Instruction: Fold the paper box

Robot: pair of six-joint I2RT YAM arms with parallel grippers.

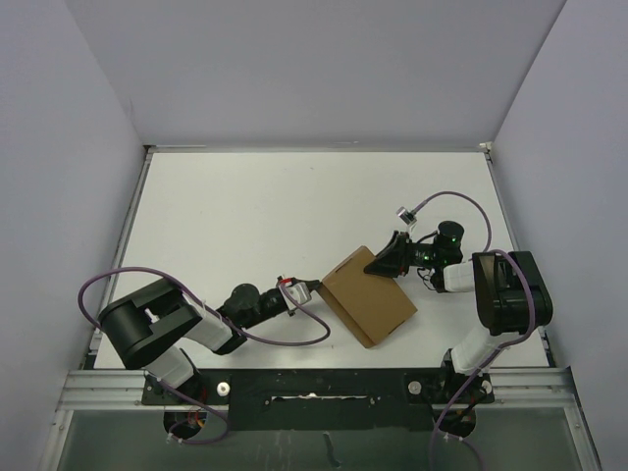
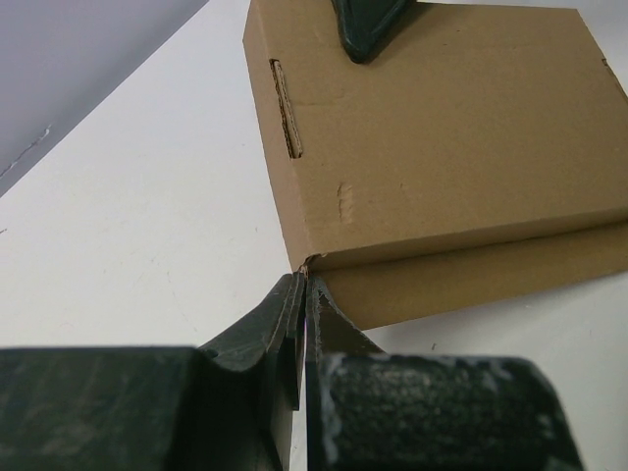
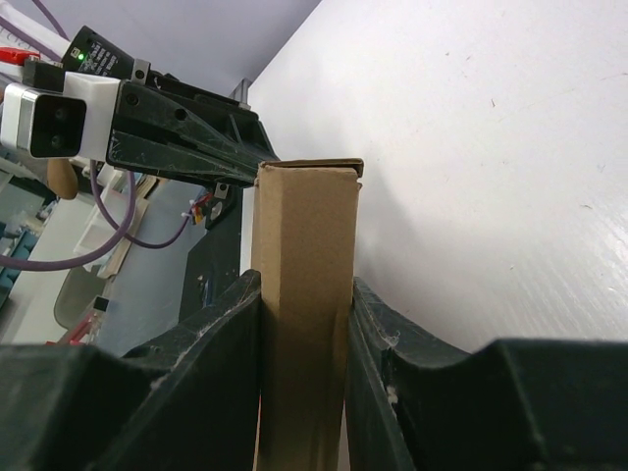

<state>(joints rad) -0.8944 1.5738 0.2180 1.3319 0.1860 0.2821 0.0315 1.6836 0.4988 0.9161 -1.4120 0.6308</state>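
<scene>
The paper box [image 1: 368, 294] is a thin brown cardboard box, folded shut and held up above the white table [image 1: 245, 216]. My right gripper [image 1: 388, 260] is shut on its far right edge, one finger above and one below; in the right wrist view the box's side [image 3: 304, 255] fills the gap between the fingers [image 3: 221, 334]. My left gripper [image 1: 314, 289] is shut, with its tips [image 2: 304, 280] against the box's near left corner. The left wrist view shows the box's top face [image 2: 442, 128], a slot [image 2: 287, 108] by its left edge, and the front flap [image 2: 471, 280].
Purple cables [image 1: 294, 329] loop off both arms near the box. Grey walls [image 1: 59, 147] close the table in on three sides. The metal rail [image 1: 314, 392] holding the arm bases runs along the near edge.
</scene>
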